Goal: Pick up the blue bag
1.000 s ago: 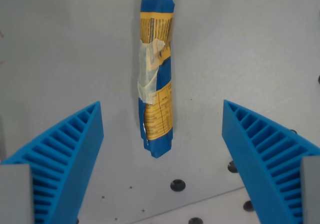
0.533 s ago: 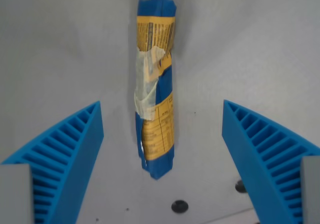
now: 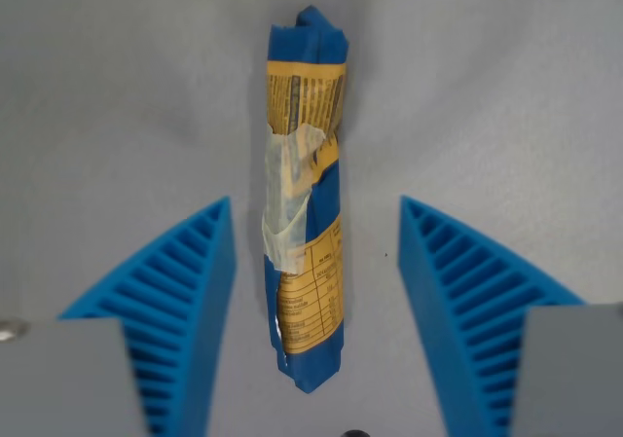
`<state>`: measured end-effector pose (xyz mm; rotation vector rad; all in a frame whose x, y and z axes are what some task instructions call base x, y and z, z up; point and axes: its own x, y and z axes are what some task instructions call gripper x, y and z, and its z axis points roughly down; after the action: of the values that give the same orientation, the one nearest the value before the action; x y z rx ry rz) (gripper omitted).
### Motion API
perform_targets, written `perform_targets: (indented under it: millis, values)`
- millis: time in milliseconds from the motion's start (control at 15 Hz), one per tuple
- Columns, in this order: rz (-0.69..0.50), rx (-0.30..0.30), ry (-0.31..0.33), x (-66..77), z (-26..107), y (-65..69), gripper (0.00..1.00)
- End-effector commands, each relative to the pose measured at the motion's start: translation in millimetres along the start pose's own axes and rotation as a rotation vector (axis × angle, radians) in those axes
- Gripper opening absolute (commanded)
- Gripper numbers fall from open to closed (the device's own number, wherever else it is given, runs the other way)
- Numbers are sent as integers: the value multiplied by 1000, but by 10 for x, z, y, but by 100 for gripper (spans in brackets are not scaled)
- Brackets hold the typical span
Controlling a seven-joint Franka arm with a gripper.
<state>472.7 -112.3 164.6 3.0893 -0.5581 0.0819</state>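
On the wrist view's left, one ribbed blue finger stands clear of the blue bag [image 3: 304,203], a rolled packet with a yellow printed label and a strip of clear tape, lying lengthwise on the grey counter [image 3: 506,96]. The other finger stands apart on its right. The gripper [image 3: 316,221] is open, straddling the bag, holding nothing.
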Motion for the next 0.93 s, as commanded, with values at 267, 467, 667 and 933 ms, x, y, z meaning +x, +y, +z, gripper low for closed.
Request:
perform_targets:
  millis: [267, 467, 667, 933]
  values:
    - [10, 38, 76, -24, -12, 28, 0]
    - [10, 38, 76, -24, -12, 28, 0]
    - [10, 38, 76, -24, -12, 28, 0]
    - [9, 36, 57, -51, -211, 29, 0]
